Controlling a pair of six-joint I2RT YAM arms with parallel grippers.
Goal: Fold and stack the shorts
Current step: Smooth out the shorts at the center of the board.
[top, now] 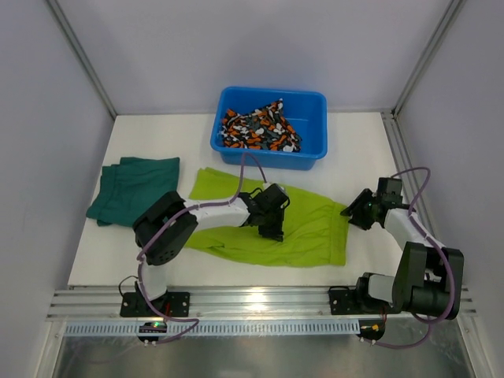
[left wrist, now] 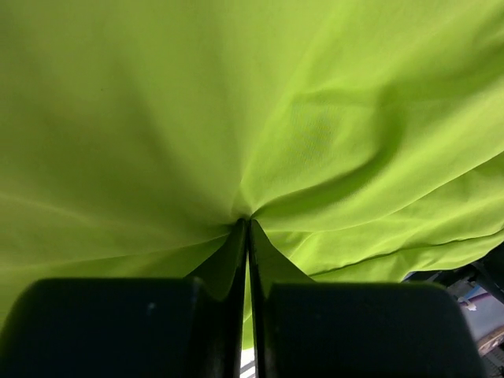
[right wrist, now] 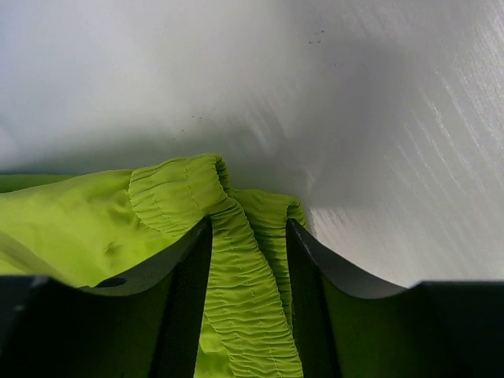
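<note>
The lime yellow-green shorts (top: 315, 228) lie spread across the middle of the white table. My left gripper (top: 273, 230) is shut on a pinch of their cloth near the centre, and in the left wrist view the jaws (left wrist: 246, 220) meet on the lime fabric (left wrist: 236, 102). My right gripper (top: 352, 211) sits at the shorts' right edge. In the right wrist view it (right wrist: 249, 222) is part open around the bunched elastic waistband (right wrist: 244, 268). The dark teal-green shorts (top: 134, 185) lie folded at the left. The camouflage shorts (top: 260, 130) lie in the blue tub (top: 315, 98).
The blue tub stands at the back centre of the table (top: 370, 157). White enclosure walls surround the table on three sides. A metal rail (top: 260, 303) runs along the near edge by the arm bases.
</note>
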